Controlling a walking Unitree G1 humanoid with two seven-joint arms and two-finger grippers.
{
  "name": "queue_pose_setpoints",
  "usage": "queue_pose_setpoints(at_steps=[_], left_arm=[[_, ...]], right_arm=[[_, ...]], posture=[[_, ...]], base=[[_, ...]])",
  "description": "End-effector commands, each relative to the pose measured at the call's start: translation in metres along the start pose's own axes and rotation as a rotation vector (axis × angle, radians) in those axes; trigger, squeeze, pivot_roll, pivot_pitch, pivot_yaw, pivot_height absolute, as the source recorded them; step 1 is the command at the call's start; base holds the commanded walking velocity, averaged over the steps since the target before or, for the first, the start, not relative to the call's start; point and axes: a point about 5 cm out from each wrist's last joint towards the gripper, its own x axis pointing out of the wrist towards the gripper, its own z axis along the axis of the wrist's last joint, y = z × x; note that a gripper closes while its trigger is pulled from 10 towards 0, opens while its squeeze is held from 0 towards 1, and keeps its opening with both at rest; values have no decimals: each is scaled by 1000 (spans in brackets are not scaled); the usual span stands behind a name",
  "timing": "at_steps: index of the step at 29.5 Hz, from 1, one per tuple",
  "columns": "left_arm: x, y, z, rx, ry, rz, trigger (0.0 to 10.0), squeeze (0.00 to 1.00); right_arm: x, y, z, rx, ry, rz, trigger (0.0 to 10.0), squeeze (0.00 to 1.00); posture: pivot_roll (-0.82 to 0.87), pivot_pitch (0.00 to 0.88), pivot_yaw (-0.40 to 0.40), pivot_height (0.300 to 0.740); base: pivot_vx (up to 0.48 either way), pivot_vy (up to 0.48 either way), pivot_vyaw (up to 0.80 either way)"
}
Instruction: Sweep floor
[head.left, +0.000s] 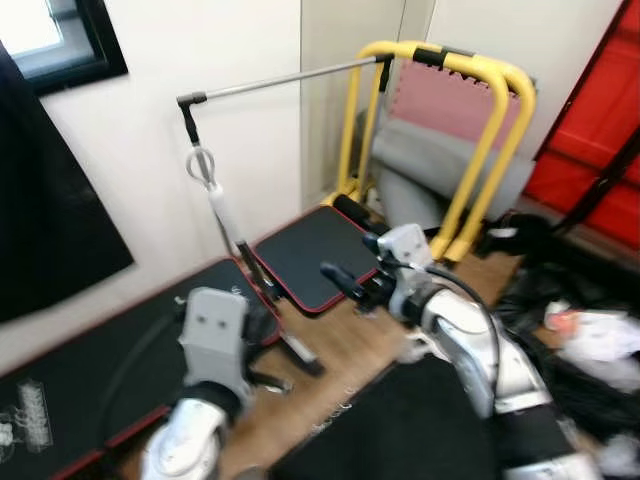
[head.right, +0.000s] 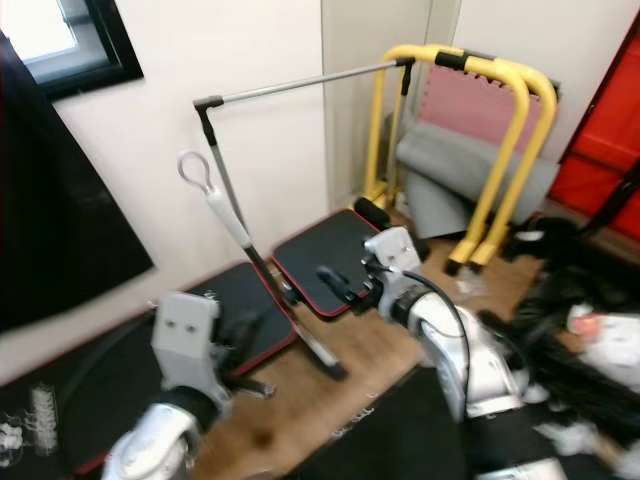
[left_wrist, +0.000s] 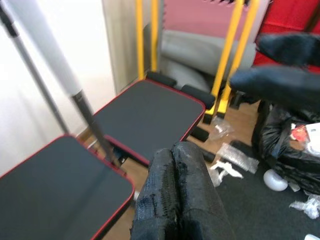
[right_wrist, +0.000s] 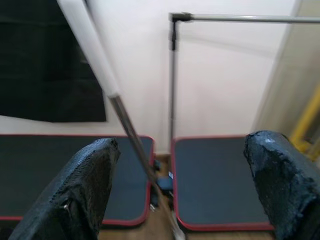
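Leaning up leftward, broom handle (head.right: 235, 235) before right end effector (head.right: 340, 283).

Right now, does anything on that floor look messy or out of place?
Yes. Crumpled plastic scraps lie loose on the wooden floor near the yellow frame, and black bags with white litter are heaped at the right.

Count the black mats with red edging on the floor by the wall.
2 in plain sight. One red-edged mat lies before the yellow frame; the other lies nearer the robot's left, beside the broom handle. A plain dark mat lies separately; more may be hidden.
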Motion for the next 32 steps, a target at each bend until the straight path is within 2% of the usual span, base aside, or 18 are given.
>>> queue_pose_setpoints(at_steps=[1, 7, 8, 12, 17, 19, 32], left_arm=[[2, 1, -3, 1, 9, -15, 10000, 0], [11, 3, -4, 22, 6, -30, 10000, 0], [14, 5, -5, 24, 3, -31, 10000, 0], [16, 6, -6, 22, 4, -32, 10000, 0], [16, 6, -10, 18, 13, -36, 10000, 0], [15, 8, -14, 24, 33, -25, 10000, 0], [17, 12, -18, 39, 32, -16, 10000, 0]], right_arm=[[-3, 3, 0, 16, 13, 4, 10000, 0], [-6, 11, 1, 36, 23, -2, 10000, 0], [-11, 13, -1, 34, 45, -33, 10000, 0], [-15, 12, -4, 26, 65, -69, 10000, 0], [-26, 7, -16, -61, 132, -146, 10000, 0], [-28, 6, -19, -48, 144, -172, 10000, 0], [-24, 5, -15, -69, 145, -205, 10000, 0]], posture=[[-57, 80, -21, 740], [-72, 52, -16, 740], [-79, 41, -15, 740], [-85, 37, -14, 740], [-92, 21, -18, 740], [-91, 16, -19, 740], [-86, 5, -21, 740]], base=[[0, 0, -800], [0, 0, -800], [0, 0, -800], [0, 0, -800], [0, 0, -800], [0, 0, -800], [0, 0, -800]])
